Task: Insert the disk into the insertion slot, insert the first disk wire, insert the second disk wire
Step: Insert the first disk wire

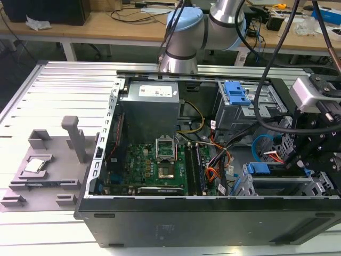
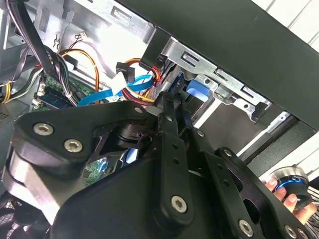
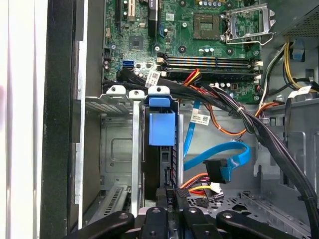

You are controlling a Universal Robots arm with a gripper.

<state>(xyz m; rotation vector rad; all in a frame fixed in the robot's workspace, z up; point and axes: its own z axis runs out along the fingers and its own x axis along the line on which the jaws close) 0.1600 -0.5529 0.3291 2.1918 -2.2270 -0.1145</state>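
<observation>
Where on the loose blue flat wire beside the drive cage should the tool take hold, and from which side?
Likely the black connector ending the blue wire: it is a rigid block, while the wire loops and would flex. Come in through the open side of the case, closing across the connector's broad faces, clear of the red wires beside it.
</observation>
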